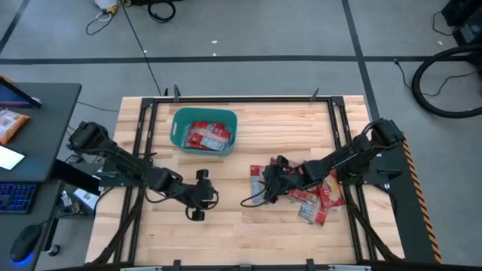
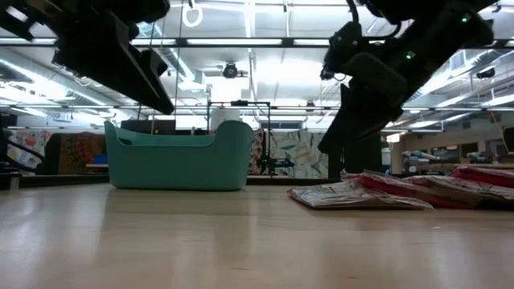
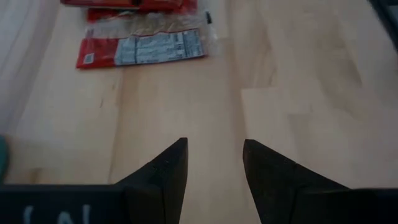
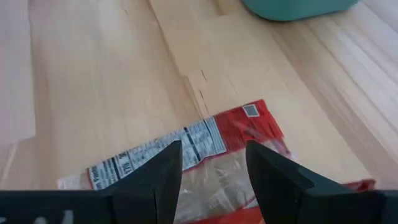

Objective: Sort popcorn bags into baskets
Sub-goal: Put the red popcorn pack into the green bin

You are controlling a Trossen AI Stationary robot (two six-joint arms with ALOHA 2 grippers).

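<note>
the wooden table (image 1: 241, 233) carries everything: the teal basket (image 1: 203, 130) stands toward its far side, left of centre, with a few red popcorn bags already lying inside, and a loose heap of popcorn bags (image 1: 320, 197) is spread on the right half, well apart from the basket. the right gripper (image 1: 273, 181) hovers over the near-left edge of that heap; its wrist view shows the two dark fingers (image 4: 165, 171) parted with nothing between them, directly above a single flat bag (image 4: 186, 155) lying print-side up on the wood, with a corner of the basket at the far side. the left gripper (image 1: 197, 197) waits over bare wood near the middle of the table, its jaws likewise spread and empty, looking across toward the nearest bags. by my reading the step in hand is the approach for another pick: the sort is partly done, with several bags in the basket and most of them not yet moved. the next move calls for lowering onto that single bag, closing on its thin edge without dragging in a neighbour, then carrying it across and over the basket's wall. the bag under the right gripper shows a white and grey panel of small print, seemingly nutrition facts, and a small square mark at one corner, but no brand or word is readable.
</note>
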